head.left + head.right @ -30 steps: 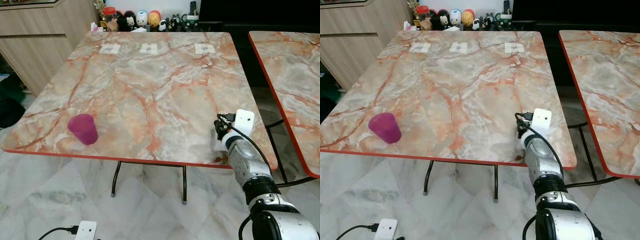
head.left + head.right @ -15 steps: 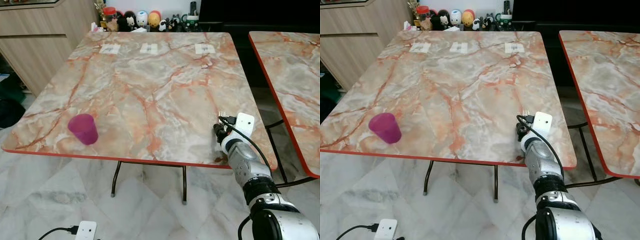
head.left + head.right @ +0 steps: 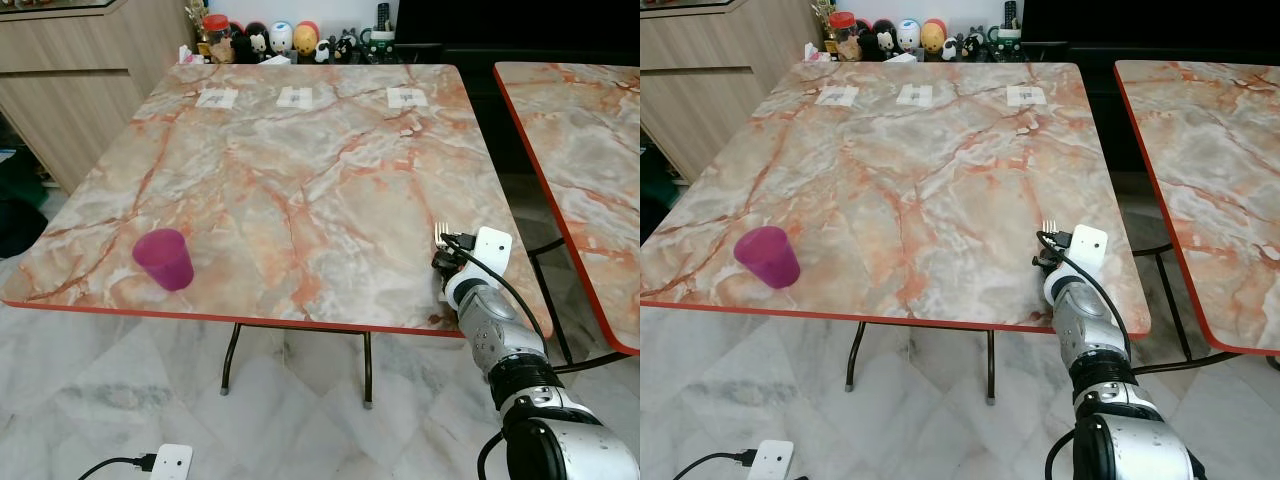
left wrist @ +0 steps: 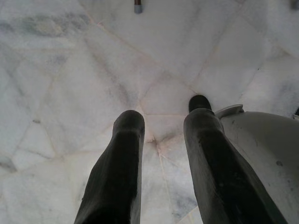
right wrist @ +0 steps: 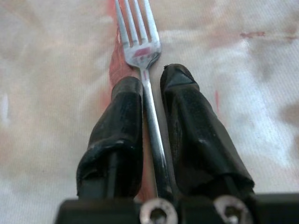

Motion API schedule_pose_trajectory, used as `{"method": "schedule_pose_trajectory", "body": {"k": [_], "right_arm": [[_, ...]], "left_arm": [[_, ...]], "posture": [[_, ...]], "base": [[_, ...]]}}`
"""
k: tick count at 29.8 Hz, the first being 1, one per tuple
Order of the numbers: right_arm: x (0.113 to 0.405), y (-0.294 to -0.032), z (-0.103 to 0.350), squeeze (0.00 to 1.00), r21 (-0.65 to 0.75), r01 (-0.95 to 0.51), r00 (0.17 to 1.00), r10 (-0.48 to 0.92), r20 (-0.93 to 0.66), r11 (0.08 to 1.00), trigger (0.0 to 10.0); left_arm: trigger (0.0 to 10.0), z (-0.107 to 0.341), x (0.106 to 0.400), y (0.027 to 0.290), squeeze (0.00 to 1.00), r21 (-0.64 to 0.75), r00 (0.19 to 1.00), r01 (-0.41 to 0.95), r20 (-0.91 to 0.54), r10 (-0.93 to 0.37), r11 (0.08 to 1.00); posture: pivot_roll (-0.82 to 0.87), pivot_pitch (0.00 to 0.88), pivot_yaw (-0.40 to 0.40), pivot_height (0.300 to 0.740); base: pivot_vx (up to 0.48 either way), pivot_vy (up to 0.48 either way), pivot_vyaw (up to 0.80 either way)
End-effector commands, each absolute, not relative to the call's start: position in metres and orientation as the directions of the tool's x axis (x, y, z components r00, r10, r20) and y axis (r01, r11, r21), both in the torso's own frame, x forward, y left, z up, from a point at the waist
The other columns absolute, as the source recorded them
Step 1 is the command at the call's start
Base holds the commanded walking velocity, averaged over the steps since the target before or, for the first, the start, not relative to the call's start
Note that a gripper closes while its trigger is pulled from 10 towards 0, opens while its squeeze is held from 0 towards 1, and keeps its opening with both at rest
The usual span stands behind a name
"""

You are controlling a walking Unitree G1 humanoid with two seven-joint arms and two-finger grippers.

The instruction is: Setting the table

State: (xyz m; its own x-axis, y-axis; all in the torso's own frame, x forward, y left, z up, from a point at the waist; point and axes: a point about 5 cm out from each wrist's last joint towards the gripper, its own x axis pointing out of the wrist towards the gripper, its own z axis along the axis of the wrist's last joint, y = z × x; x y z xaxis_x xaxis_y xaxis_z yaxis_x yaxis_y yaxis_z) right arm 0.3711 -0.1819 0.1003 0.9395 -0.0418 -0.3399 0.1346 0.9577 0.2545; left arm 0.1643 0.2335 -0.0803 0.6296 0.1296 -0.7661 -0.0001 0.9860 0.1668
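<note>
A silver fork [image 5: 140, 42] lies along the marble table [image 3: 300, 160] near its front right corner, tines [image 3: 440, 232] pointing toward the far side. My right gripper [image 3: 443, 262] is open around the fork's handle, a black finger [image 5: 120, 112] on each side, low over the tabletop. A pink plastic cup [image 3: 164, 259] stands upright near the front left edge, far from the gripper. My left gripper [image 4: 161, 128] hangs idle over the marble floor with its fingers apart and nothing between them.
Three small paper cards [image 3: 296, 96] lie along the far edge, with figurines and jars [image 3: 280, 38] behind them. A second marble table [image 3: 590, 150] stands close on the right. A wooden cabinet [image 3: 70, 70] is at the left. The white camera on my left wrist is above the floor.
My right gripper has sunk slightly and shifted a little right while the fork stayed where it lay; the tines now stick out past the wrist. The cup has stayed put.
</note>
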Motion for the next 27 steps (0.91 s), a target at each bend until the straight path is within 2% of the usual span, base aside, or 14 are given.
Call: {"method": "schedule_pose_trajectory", "body": {"k": [1,21,25,26,27], "right_arm": [[0.364,-0.177,0.083,0.0,0.26,0.138,0.907,-0.017,-0.42,0.956,0.0],[0.358,-0.172,0.074,0.0,0.164,0.056,0.895,0.023,-0.446,0.985,0.0],[0.36,-0.17,0.081,0.0,0.14,0.04,0.932,0.014,-0.363,0.989,0.0],[0.362,-0.17,0.09,0.0,0.097,0.023,0.961,0.005,-0.278,0.995,0.0],[0.361,-0.168,0.096,0.0,0.087,0.007,0.974,0.013,-0.224,0.996,7.3]], "left_arm": [[10.0,-0.085,0.155,0.234,0.0,0.161,0.594,0.001,-0.794,0.129,0.987],[10.0,-0.088,0.152,0.226,0.0,0.139,0.582,0.009,-0.806,0.108,0.99],[10.0,-0.088,0.152,0.226,0.0,0.142,0.58,0.01,-0.807,0.11,0.99],[10.0,-0.088,0.152,0.226,0.0,0.146,0.581,0.006,-0.806,0.115,0.989],[10.0,-0.088,0.152,0.226,0.0,0.148,0.581,0.005,-0.805,0.118,0.989]], "posture": [[-0.03,0.12,0.035,0.74],[-0.04,0.105,0.016,0.74],[-0.04,0.101,0.015,0.74],[-0.04,0.097,0.013,0.74],[-0.04,0.094,0.014,0.74]], "base": [[0.0,0.0,0.0],[0.0,0.0,0.0],[0.0,0.0,0.0],[0.0,0.0,0.0],[0.0,0.0,0.0]]}}
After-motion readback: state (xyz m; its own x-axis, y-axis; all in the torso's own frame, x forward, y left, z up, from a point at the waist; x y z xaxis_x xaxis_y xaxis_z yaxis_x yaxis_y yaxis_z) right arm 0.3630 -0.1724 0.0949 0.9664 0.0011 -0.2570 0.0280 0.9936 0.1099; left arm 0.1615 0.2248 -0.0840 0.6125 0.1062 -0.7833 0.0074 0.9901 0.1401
